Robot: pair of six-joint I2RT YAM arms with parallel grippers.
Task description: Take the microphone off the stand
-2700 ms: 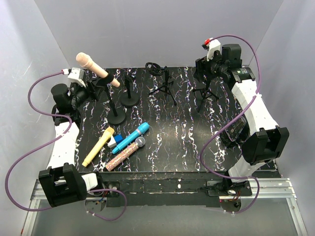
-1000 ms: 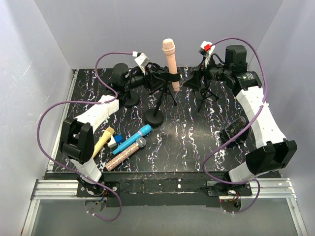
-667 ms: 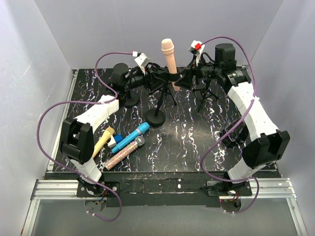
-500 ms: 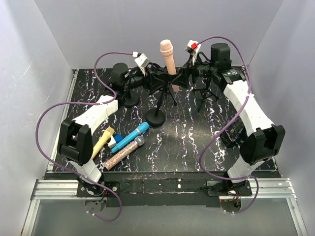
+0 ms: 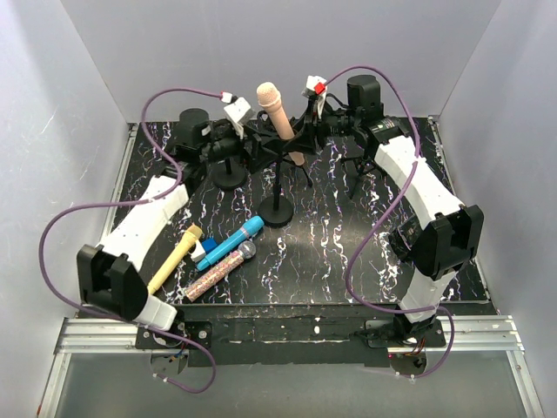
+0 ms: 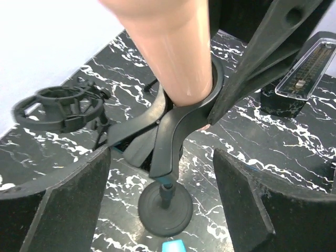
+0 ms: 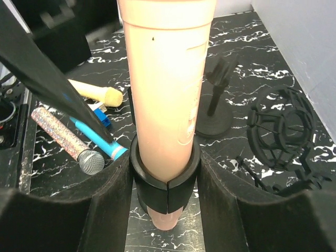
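A peach microphone (image 5: 271, 106) stands tilted in the black ring clip (image 7: 166, 181) of a stand with a round base (image 5: 277, 212). My right gripper (image 7: 165, 178) comes in from the right, and its pads (image 7: 107, 210) press on both sides of the clip ring with the microphone's body inside it. In the top view the right gripper (image 5: 306, 131) sits just right of the microphone. My left gripper (image 6: 160, 173) is open: its fingers (image 6: 58, 210) stand wide on either side of the clip's arm (image 6: 168, 131) without touching it. The left gripper (image 5: 246, 144) sits just left of the stand's top.
A yellow microphone (image 5: 174, 259), a blue one (image 5: 231, 244) and a glittery one with a silver head (image 5: 222, 272) lie front left. An empty round-base stand (image 5: 228, 178) is behind the left arm. A tripod (image 5: 370, 165) is at the right, and a shock mount (image 7: 281, 131) is at the back middle.
The left gripper has opened and let go of the stand. The right gripper has moved in and closed round the clip. The microphone and the stand's top have shifted left.
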